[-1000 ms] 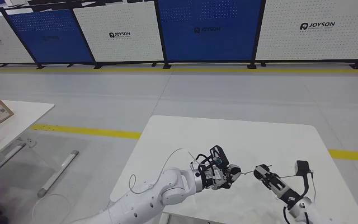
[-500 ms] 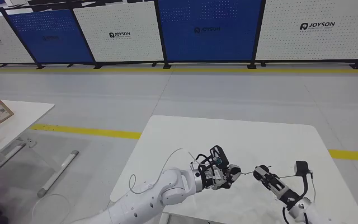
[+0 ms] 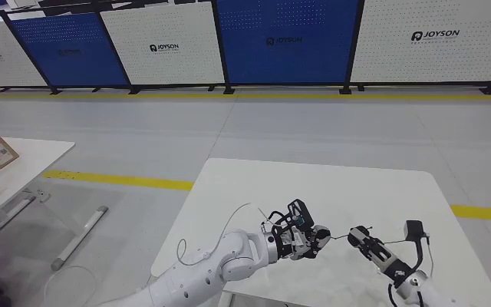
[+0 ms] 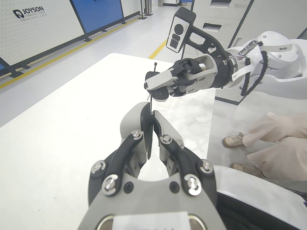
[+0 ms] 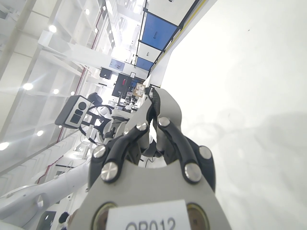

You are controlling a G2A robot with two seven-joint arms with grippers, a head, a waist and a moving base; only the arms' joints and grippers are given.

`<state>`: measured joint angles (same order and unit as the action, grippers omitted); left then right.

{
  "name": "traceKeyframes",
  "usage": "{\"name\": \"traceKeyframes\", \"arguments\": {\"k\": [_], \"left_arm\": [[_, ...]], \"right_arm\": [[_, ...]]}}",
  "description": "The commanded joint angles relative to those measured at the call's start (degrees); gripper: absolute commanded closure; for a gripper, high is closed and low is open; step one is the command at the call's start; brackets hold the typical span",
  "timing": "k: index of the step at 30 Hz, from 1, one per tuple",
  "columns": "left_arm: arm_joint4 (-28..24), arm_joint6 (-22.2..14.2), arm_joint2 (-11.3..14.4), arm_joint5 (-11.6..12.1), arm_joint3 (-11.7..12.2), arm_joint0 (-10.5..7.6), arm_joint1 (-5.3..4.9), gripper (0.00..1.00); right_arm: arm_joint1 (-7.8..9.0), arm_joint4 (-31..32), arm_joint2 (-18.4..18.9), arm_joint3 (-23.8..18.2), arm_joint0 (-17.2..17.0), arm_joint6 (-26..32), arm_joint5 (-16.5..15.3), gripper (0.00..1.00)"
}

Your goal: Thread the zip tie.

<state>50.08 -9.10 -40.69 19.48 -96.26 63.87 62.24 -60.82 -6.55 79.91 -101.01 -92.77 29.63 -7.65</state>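
A thin black zip tie [image 4: 150, 103] spans the short gap between my two grippers, above the white table [image 3: 322, 184]. My left gripper [image 4: 151, 114] is shut on its lower end. My right gripper [image 4: 148, 89], a little beyond it, is shut on the strap higher up, and the tie's small square head [image 4: 155, 64] sticks out above its fingers. In the top view the left gripper [image 3: 322, 237] and the right gripper [image 3: 351, 236] face each other tip to tip near the table's front edge. In the right wrist view my right gripper [image 5: 150, 96] is shut, with a bit of black tie [image 5: 147, 89] at its tips.
The table's bare top [image 4: 72, 101] stretches behind and to the left of both grippers. Its right edge [image 4: 212, 111] lies close beside the right arm. Grey drawer cabinets [image 4: 223, 13] stand beyond that edge. A second table [image 3: 31, 157] stands off to the left.
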Motion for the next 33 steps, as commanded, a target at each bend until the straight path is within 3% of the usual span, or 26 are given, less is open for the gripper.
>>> {"name": "traceKeyframes", "arguments": {"k": [1, 33], "left_arm": [[0.00, 0.00, 0.00, 0.00, 0.00, 0.00, 0.00, 1.00], [0.00, 0.00, 0.00, 0.00, 0.00, 0.00, 0.00, 1.00]], "right_arm": [[-0.03, 0.16, -0.14, 0.05, 0.13, 0.09, 0.18, 1.00], [-0.29, -0.32, 0.89, 0.11, -0.24, 0.40, -0.63, 1.00]]}}
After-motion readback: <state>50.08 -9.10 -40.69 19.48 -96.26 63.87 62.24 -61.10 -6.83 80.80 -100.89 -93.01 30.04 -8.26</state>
